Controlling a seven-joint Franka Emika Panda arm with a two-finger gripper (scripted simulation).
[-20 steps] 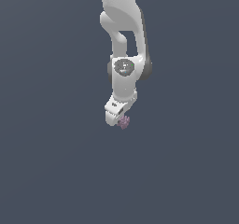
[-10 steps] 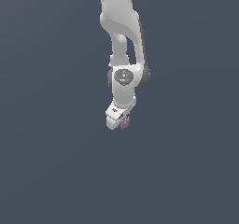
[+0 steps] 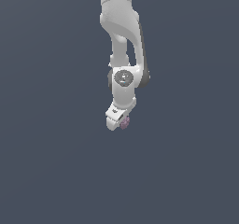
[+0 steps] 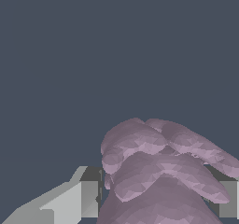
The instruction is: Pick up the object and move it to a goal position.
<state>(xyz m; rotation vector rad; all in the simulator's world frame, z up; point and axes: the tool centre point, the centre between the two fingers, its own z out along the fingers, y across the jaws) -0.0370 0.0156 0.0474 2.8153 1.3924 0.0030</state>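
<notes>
**Mia:** What else is around the robot?

**Ben:** Only a flat dark grey-blue background (image 3: 51, 162). Nothing else shows near the arm (image 3: 122, 36), and nothing sits in its path.

**Mia:** What does the object look like?

**Ben:** In the exterior view the object (image 3: 124, 122) is a tiny purple-pink lump, much smaller than the white gripper (image 3: 119, 120). In the wrist view the object (image 4: 158, 171) looks big because the camera is so close. It is a bunch of long, rounded, bumpy bits stuck together.

**Mia:** Where is it?

**Ben:** At the tip of the gripper, right between the fingers (image 4: 77, 197). Nothing is seen touching it from below.

**Mia:** Is the gripper squeezing it?

**Ben:** Yes. One finger is on each side of the lump, pressed close against it. The gripper is closed around the object and touches nothing else.
</notes>
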